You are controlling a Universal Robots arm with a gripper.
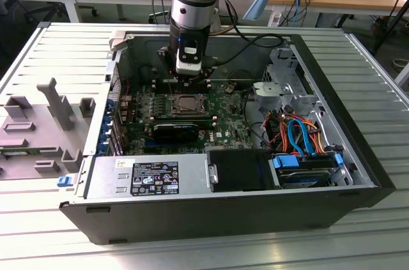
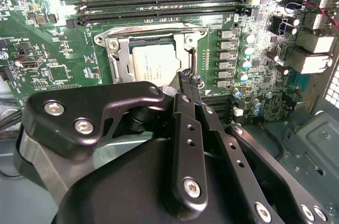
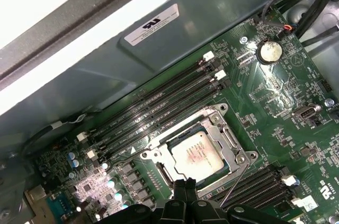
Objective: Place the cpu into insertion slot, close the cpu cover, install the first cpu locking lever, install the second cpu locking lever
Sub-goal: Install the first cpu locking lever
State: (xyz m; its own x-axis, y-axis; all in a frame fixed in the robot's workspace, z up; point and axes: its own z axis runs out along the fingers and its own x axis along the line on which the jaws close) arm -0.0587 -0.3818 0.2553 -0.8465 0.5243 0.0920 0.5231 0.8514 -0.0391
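Note:
The cpu (image 2: 152, 62) lies flat in the insertion slot (image 1: 176, 105) on the green board, its silvery top showing through the window of the cpu cover (image 2: 180, 38). In the first wrist view the cpu (image 3: 203, 153) is framed by the cover (image 3: 231, 142), which is down over it. A thin wire lever (image 3: 234, 188) angles out from one side of the socket. My gripper (image 2: 186, 80) hangs just above the socket's edge, its black fingers together with nothing seen between them. From outside, the gripper (image 1: 190, 78) sits over the far side of the socket.
Long black memory slots (image 3: 159, 107) run along one side of the socket, near the grey case wall (image 3: 159, 49). A black card (image 1: 176, 131), the power supply (image 1: 150, 177) and coloured cables (image 1: 300, 133) fill the nearer part of the case. Grey fixtures (image 1: 38, 123) stand at the exterior view's left.

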